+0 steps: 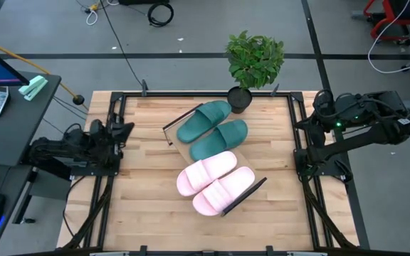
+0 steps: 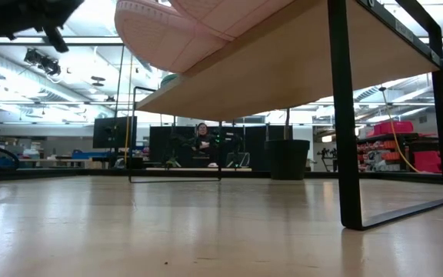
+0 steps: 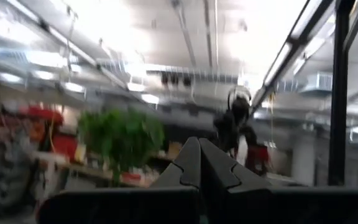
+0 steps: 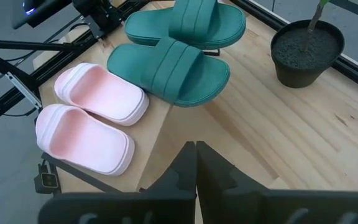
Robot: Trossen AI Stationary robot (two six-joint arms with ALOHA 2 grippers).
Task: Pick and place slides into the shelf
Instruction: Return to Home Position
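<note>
All the slides lie side by side on the shelf [image 1: 181, 151], a light-wood board standing on black end bars [image 2: 344, 115] in the middle of the table. The two teal-green slides [image 1: 203, 117] [image 1: 219, 138] sit toward the far end, the two pink ones [image 1: 206, 172] [image 1: 223, 190] toward the near end. In the low view a pink sole [image 2: 160, 31] overhangs the board's edge. My left gripper [image 3: 199, 163] is shut at the table's left edge [image 1: 123, 131], raised and pointing into the room. My right gripper [image 4: 196, 163] is shut above the table's far right corner [image 1: 319, 108], looking down at the slides [image 4: 166, 68].
A potted plant [image 1: 239, 98] stands at the table's far edge, just beyond the green slides, its pot [image 4: 306, 53] close to the shelf's far end. Black frame rails run along the table's left and right sides. Bare wood lies to the left, right and near side of the shelf.
</note>
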